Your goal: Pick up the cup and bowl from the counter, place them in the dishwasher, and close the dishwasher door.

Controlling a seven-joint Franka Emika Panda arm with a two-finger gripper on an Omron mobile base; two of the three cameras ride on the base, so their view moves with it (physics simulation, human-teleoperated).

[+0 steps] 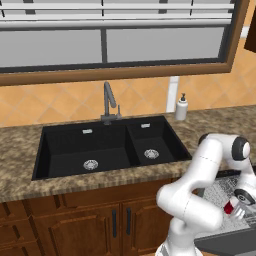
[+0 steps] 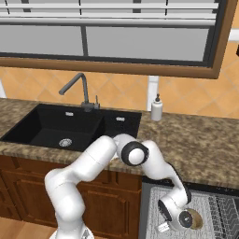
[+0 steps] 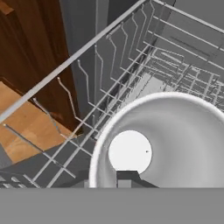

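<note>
With the claw point(image 1: 235, 209) clamped on the cup point(image 1: 231, 207) low over the dishwasher point(image 2: 205, 210) rack, I'd lower it straight between the tines, beside the bowl point(image 2: 196, 220), before releasing.

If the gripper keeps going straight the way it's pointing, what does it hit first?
Probably the cup: the gripper points into its whitish inside, so its bottom comes first, with the dishwasher's wire rack beyond. Depth is hard to judge.

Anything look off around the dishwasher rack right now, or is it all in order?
Nothing stands out. The cup sits upright at the gripper over the wire rack, and the bowl already lies in that rack.
</note>
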